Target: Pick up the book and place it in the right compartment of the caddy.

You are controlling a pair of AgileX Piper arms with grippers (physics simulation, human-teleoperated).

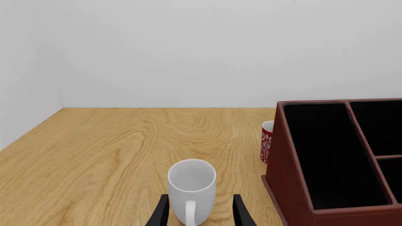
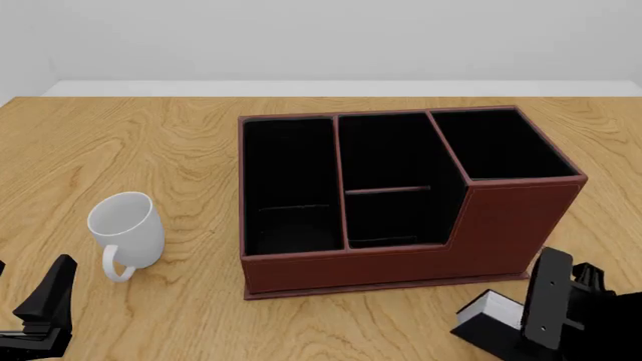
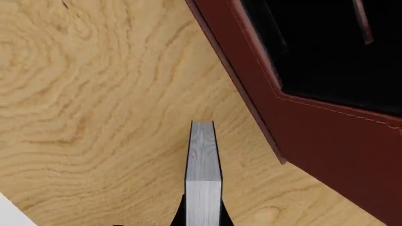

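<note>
At the near right corner of the table [image 2: 180, 143], the right gripper [image 2: 516, 335] is clamping the book [image 2: 489, 310] between its fingers; the book is showing black covers and white page edges, sitting low just in front of the caddy [image 2: 401, 256]. At the near left, the left gripper [image 1: 199, 214] is hanging with its fingers apart well short of the white mug. The mug is standing upright, left of the caddy. The caddy's near wall is standing between the book and the right compartment [image 2: 498, 143], which is lying open and black inside. Farther back, a red patterned cup [image 1: 267, 141] is standing beside the caddy's far left end.
</note>
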